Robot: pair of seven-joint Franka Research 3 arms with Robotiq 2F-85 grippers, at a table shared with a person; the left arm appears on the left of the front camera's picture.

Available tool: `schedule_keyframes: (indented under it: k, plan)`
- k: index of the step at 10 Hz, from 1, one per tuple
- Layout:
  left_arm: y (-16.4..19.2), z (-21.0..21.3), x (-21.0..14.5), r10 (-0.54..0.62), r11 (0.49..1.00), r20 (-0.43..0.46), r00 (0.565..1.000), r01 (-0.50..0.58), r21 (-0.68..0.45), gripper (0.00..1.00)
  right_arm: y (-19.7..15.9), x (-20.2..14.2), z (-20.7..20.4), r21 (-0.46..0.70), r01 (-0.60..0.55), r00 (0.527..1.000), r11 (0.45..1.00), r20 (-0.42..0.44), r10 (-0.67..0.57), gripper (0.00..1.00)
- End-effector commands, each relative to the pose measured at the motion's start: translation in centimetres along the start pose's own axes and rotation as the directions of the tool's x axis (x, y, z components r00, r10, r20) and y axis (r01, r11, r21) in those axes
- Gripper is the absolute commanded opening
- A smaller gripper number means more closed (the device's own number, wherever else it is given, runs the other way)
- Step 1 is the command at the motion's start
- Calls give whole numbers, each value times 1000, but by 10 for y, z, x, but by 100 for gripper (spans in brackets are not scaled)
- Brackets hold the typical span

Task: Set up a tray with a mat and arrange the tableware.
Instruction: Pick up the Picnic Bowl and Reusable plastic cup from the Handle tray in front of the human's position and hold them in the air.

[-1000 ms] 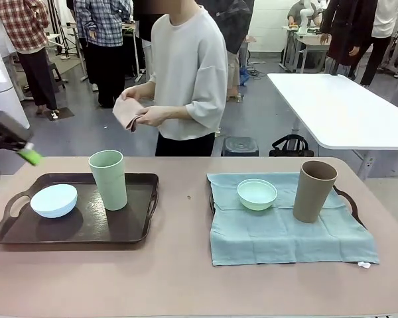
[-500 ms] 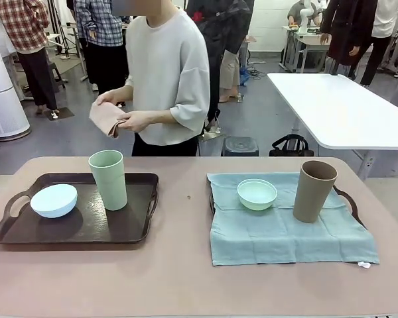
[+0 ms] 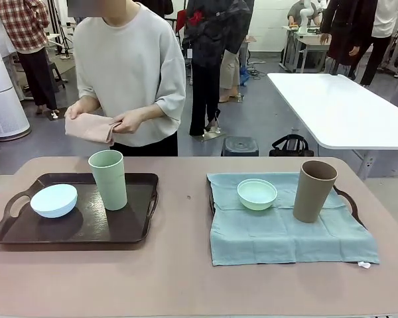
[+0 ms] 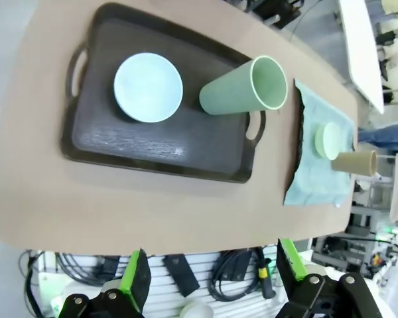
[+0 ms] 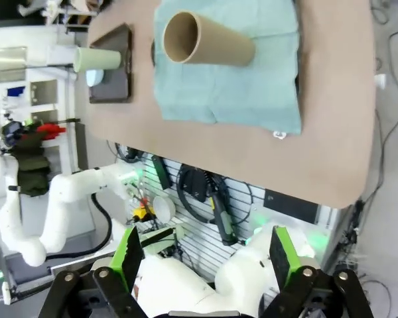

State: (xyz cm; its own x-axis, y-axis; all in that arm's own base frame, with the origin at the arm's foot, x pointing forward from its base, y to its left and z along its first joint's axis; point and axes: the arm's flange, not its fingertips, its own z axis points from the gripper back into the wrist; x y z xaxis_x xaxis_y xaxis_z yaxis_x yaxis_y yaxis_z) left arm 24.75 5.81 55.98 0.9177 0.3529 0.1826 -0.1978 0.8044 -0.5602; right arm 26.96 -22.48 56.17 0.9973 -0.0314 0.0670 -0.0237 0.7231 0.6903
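A dark brown tray (image 3: 79, 228) on the left holds a pale blue bowl (image 3: 54, 200) and a tall light green cup (image 3: 109, 179). On the right, a teal mat (image 3: 278, 235) covers a second tray (image 3: 348, 202) and carries a mint green bowl (image 3: 257, 194) and a brown cup (image 3: 313, 191). Behind the left tray a person holds a folded pink cloth (image 3: 89, 127) in both hands. My left gripper (image 4: 212, 275) hangs open high over the table's near edge, looking down on the left tray (image 4: 152, 142). My right gripper (image 5: 204, 258) is open too, high in front of the right tray.
A white table (image 3: 338, 106) stands at the back right, and a white cylindrical appliance (image 3: 3, 99) at the far left. A small white scrap (image 3: 363, 264) lies by the mat's near right corner. Bare tabletop (image 3: 186, 218) separates the two trays.
The person has stepped to the left with the pink cloth and now stands behind the left tray. A gripper tip seen earlier at the left edge has left the front view.
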Motion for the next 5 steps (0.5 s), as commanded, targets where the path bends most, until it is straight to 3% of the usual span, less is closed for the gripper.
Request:
schedule_keyframes:
  k: [1,4,5]
  plan:
    - [19,-5,21,-2,986,-98,995,-14,-164,100,-23,17,6,266,82,997,961,-33,-76,100]
    - [94,-8,57,130,911,-280,951,-226,-346,100,-84,5,34,502,254,961,827,-36,-273,100]
    - [120,-12,67,192,876,-274,942,-291,-386,100,-93,-2,37,516,283,950,808,-35,-310,100]
